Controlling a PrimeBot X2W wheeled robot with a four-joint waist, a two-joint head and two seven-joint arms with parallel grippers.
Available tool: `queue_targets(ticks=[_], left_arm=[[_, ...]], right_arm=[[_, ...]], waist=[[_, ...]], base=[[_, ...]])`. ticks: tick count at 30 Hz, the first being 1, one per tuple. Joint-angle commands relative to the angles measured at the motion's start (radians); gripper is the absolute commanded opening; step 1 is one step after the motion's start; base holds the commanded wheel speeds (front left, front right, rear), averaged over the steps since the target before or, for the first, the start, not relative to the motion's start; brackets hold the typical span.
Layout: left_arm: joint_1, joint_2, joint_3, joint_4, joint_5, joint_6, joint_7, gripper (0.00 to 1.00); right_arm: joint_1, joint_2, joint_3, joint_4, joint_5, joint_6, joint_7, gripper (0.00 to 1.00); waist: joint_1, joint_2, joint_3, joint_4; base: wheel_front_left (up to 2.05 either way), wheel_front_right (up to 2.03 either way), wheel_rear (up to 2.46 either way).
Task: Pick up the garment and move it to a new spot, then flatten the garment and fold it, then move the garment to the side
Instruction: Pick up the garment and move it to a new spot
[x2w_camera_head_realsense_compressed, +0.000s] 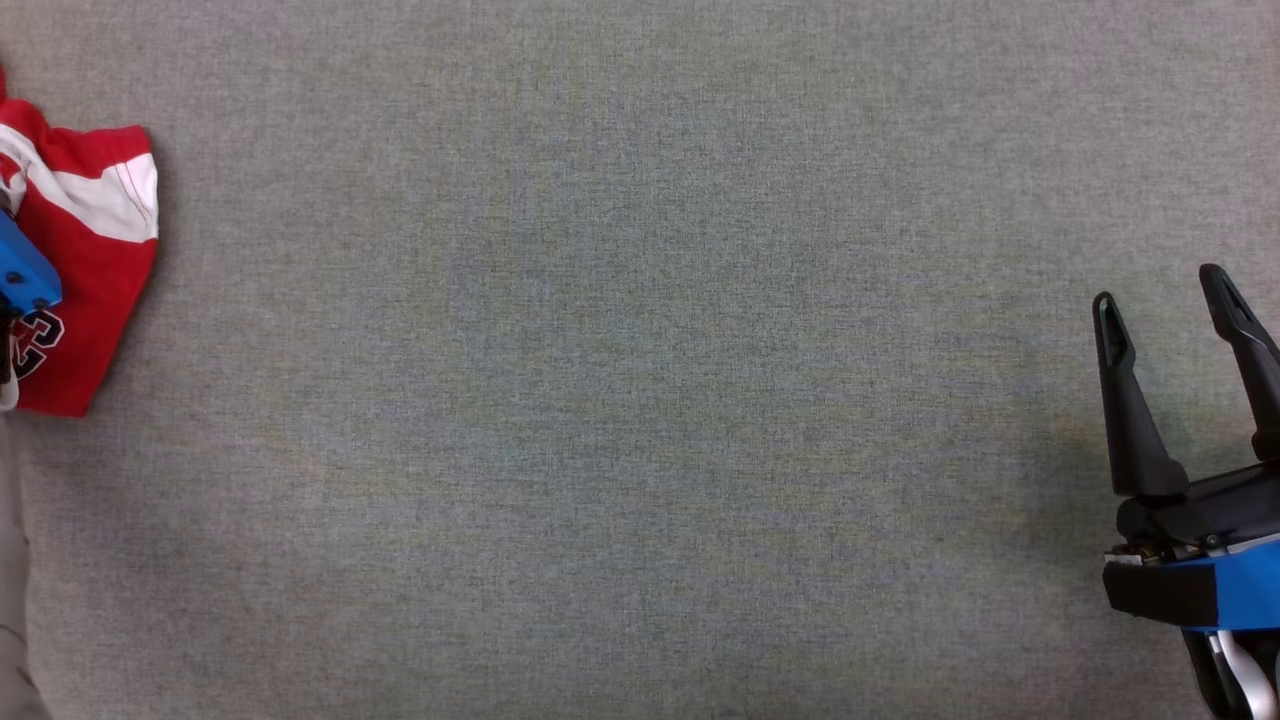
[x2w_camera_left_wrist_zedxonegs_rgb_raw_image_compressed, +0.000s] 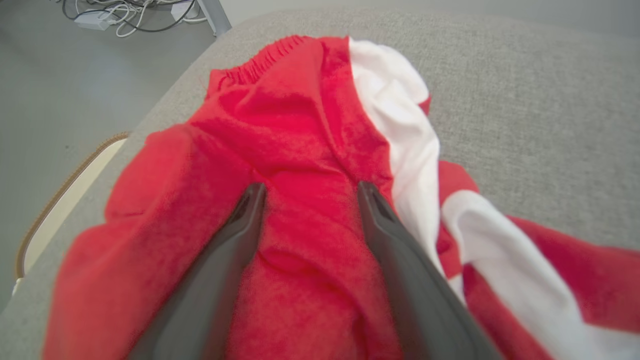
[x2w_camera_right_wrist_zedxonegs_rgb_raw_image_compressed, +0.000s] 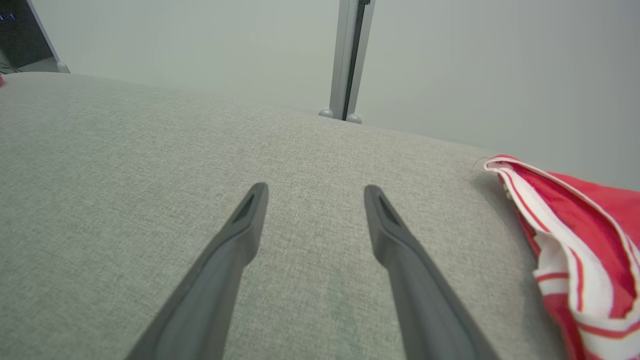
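Garment (x2w_camera_head_realsense_compressed: 90, 260) lies bunched and unfolded at the far left edge of the grey surface (x2w_camera_head_realsense_compressed: 640, 400). By its appearance no flattening or folding is complete, so the whole sequence is judged outstanding, beginning with the pick-up. Left end effector (x2w_camera_left_wrist_zedxonegs_rgb_raw_image_compressed: 310, 187) is poised over the red fabric with fingers apart and nothing clamped, while the right end effector (x2w_camera_head_realsense_compressed: 1160, 288) hovers, fingers likewise apart, over bare surface well apart from the garment.

Red garment (x2w_camera_head_realsense_compressed: 90, 300), white stripes, bunched at left edge of grey surface (x2w_camera_head_realsense_compressed: 640, 400)
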Motion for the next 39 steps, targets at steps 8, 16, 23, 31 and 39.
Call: queue_targets(ticks=[8,16,23,31,39], left_arm=[[-0.041,-0.02,-0.028,0.151,-0.028,-0.038,0.244,0.32],[-0.063,0.024,-0.038,0.158,-0.048,-0.06,0.24,0.0],[-0.108,0.078,-0.075,0.128,-0.051,-0.073,0.172,0.0],[-0.165,0.093,-0.191,0.041,-0.044,-0.074,0.024,0.0],[-0.212,0.083,-0.314,-0.074,-0.034,-0.074,-0.1,0.0]], right_arm=[[-0.017,0.0,0.014,-0.002,-0.005,0.0,0.004,1.0],[-0.026,0.017,0.022,0.028,-0.002,0.0,-0.014,1.0],[-0.038,0.036,0.051,0.08,0.004,0.0,-0.039,1.0],[-0.046,0.065,0.081,0.146,0.013,0.0,-0.066,1.0],[-0.043,0.094,0.103,0.208,0.021,0.0,-0.094,1.0]], waist=[[0.0,-0.0002,-0.005,-0.008],[0.0,-0.0002,-0.031,-0.036],[0.0,-0.0002,-0.092,-0.063],[0.0,-0.0002,-0.181,-0.1],[0.0,-0.0002,-0.265,-0.153]], base=[[0.0,0.0,0.0],[0.0,0.0,0.0],[0.0,0.0,0.0],[0.0,0.0,0.0],[0.0,0.0,0.0]])
